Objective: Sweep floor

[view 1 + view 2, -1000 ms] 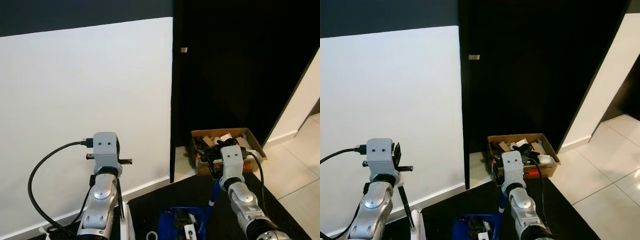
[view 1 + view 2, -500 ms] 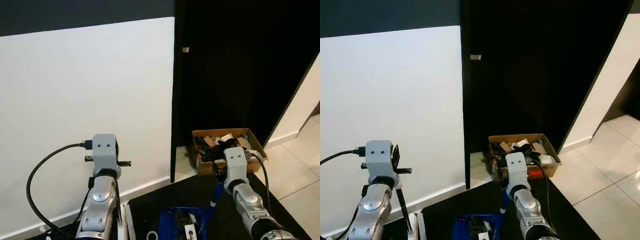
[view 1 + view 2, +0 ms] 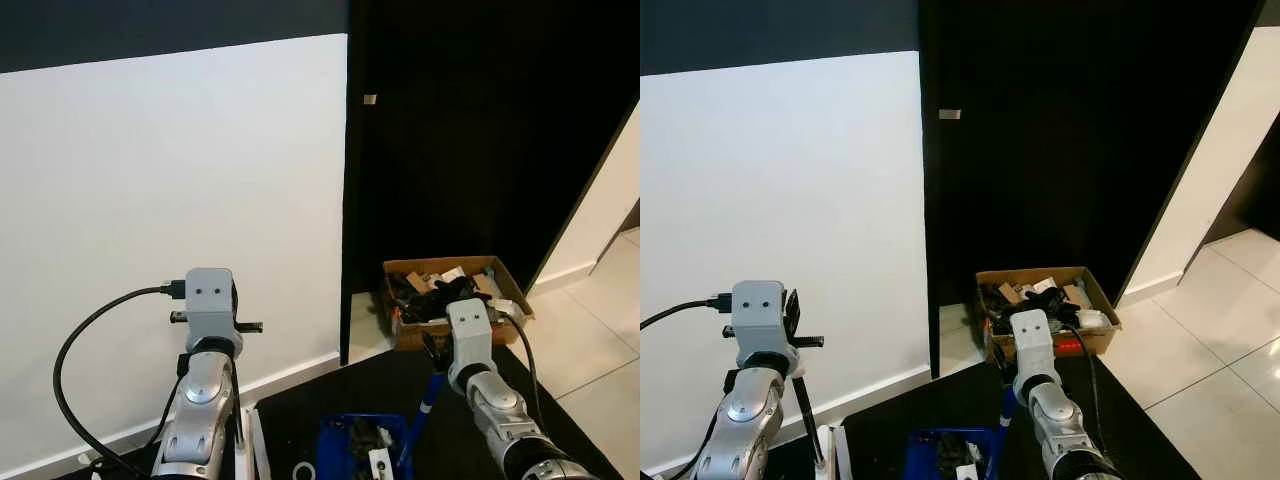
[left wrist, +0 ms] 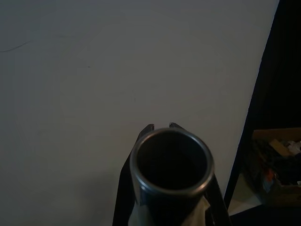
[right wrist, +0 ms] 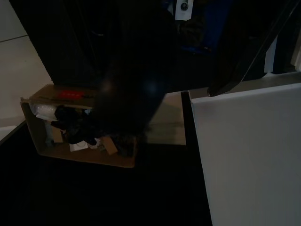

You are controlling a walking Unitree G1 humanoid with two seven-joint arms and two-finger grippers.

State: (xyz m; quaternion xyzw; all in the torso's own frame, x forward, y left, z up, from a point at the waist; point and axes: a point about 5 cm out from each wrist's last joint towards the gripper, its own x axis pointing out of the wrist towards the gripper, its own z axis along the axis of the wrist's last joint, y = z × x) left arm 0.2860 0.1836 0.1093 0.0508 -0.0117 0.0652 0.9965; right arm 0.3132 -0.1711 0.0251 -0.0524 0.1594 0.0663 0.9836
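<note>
I took the cardboard box [image 3: 1035,272] as my landmark; it sat on the floor at the foot of the black panel [image 3: 480,150], full of dark odds and ends.

The left gripper [image 4: 161,126] was closed narrowly on a metal tube [image 4: 171,162]. Its open, round, dull-grey end faced the wrist camera. I judged this to be the sweeping tool's handle, with its long axis running across the fingers and down towards the floor. That arm was well away from the box, in front of the smooth white wall [image 3: 170,180], with a black cable [image 3: 70,350] looping off its wrist.

The right gripper [image 3: 432,358] hung just in front of the box, beside the upper end of a blue pole [image 3: 424,405]. I could not tell whether it had a hold on the pole. The pole slanted down and away from the box to a blue plastic bin [image 3: 345,440], probably the pan, which had scraps in it and rested on a dark mat [image 3: 330,385].

The pale, glossy tile floor [image 3: 590,350] lay open on the far side of the box from the left arm. So the floor to sweep lay below and ahead of both grippers, and the right arm was the nearer one to it.
</note>
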